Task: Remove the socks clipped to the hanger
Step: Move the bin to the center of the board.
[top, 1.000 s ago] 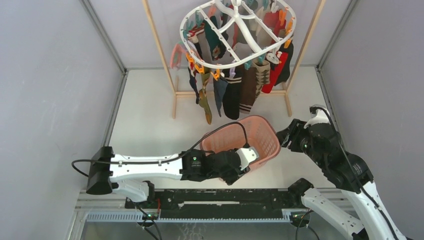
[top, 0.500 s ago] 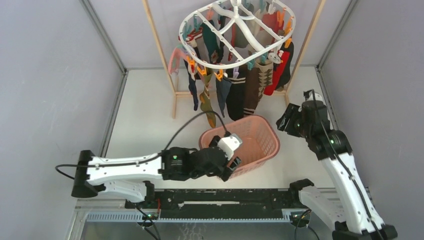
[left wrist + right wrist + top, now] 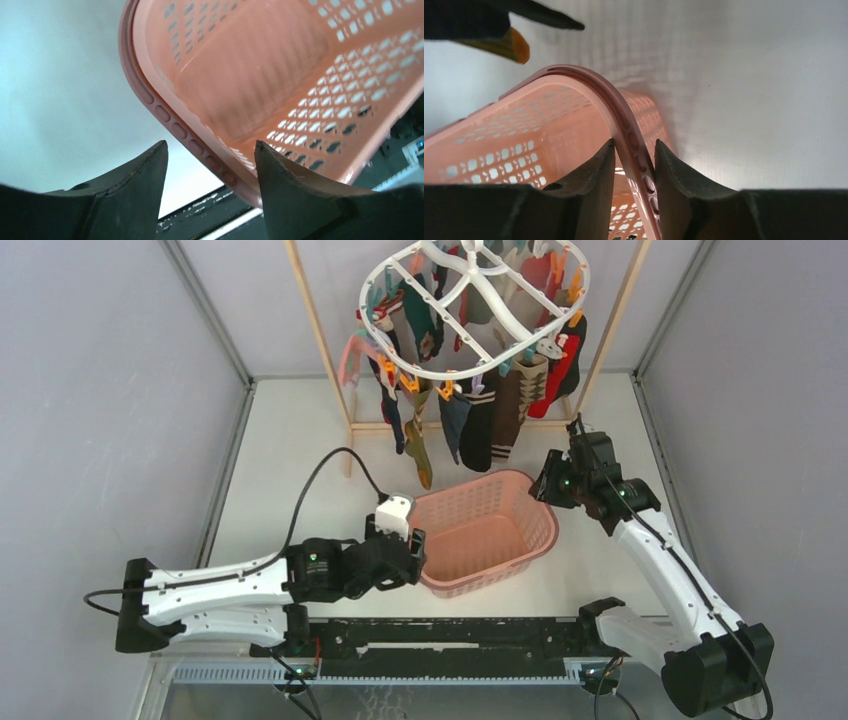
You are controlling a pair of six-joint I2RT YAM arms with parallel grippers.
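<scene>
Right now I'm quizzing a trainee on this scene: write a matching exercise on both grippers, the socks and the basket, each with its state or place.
1 left gripper
2 right gripper
3 socks
4 basket

A clipped to the hanger
B on the table
C wide open astride basket's left rim
D narrowly flanking basket's right rim

Pairs: 1-C, 2-D, 3-A, 4-B

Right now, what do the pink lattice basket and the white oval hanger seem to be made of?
Pink lattice basket: apparently moulded plastic, smooth and faintly glossy; regular holes and a rolled rim. White oval hanger: likely hard plastic; uniform white, thin moulded crossbars, coloured clips.
</scene>
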